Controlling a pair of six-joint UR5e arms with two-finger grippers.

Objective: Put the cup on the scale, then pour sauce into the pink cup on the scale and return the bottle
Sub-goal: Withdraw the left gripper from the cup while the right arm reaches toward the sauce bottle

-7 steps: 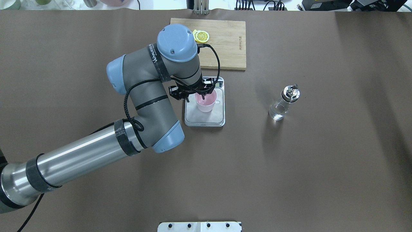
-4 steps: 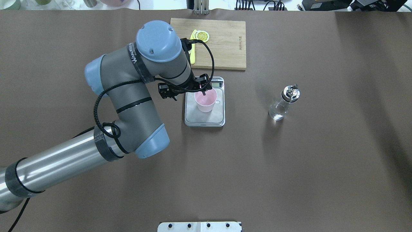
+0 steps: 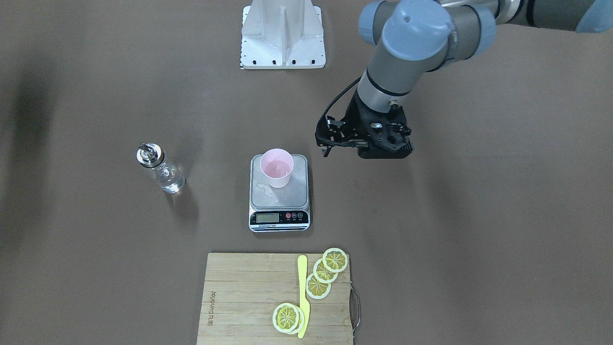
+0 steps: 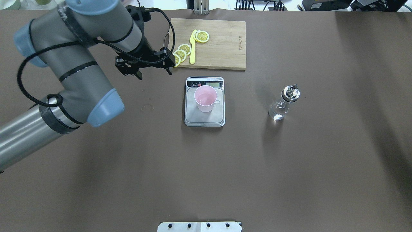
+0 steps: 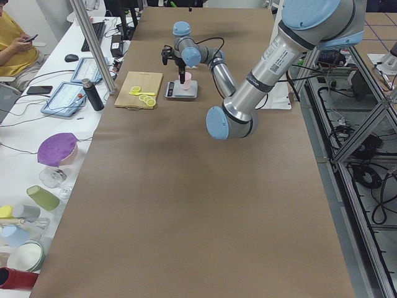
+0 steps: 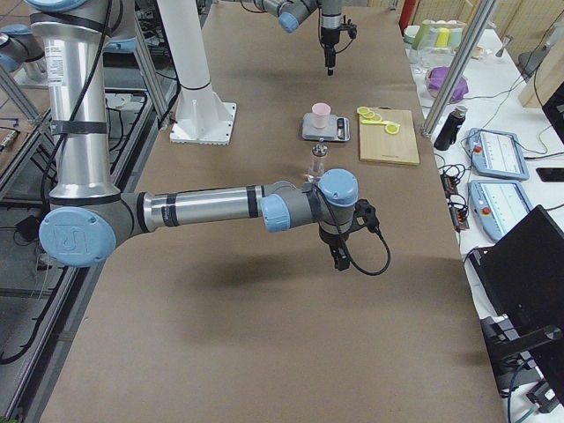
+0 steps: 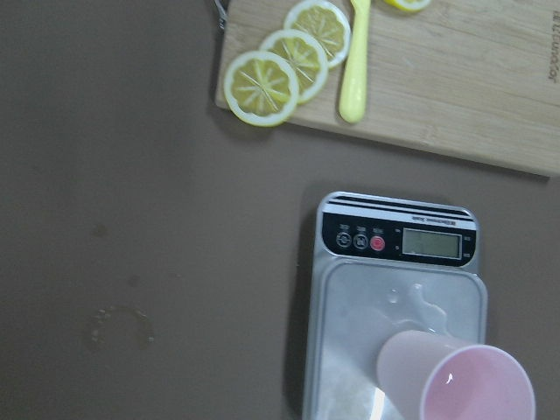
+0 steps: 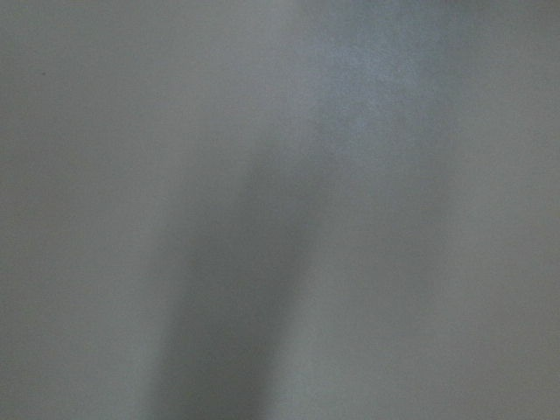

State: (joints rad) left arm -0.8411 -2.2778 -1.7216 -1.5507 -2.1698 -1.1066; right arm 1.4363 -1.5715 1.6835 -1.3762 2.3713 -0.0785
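Note:
The pink cup (image 4: 206,98) stands upright on the steel scale (image 4: 193,117). It also shows in the front view (image 3: 277,167) and the left wrist view (image 7: 464,385). A small puddle of clear liquid (image 3: 270,191) lies on the platform beside it. The glass bottle (image 4: 283,104) with its metal spout stands on the table right of the scale, clear sauce in its lower part. My left gripper (image 4: 154,74) is open and empty, raised, left of the scale. My right gripper (image 6: 339,256) shows only in the right side view, so I cannot tell its state.
A wooden cutting board (image 4: 222,42) with lemon slices and a yellow knife lies just beyond the scale. A faint wet ring (image 4: 147,107) marks the table left of the scale. The robot's base plate (image 4: 199,226) is at the near edge. The right wrist view is blurred.
My left gripper has left the cup's rim and moved up and to the left, away from the scale. The cup stays on the scale. The bottle has not moved.

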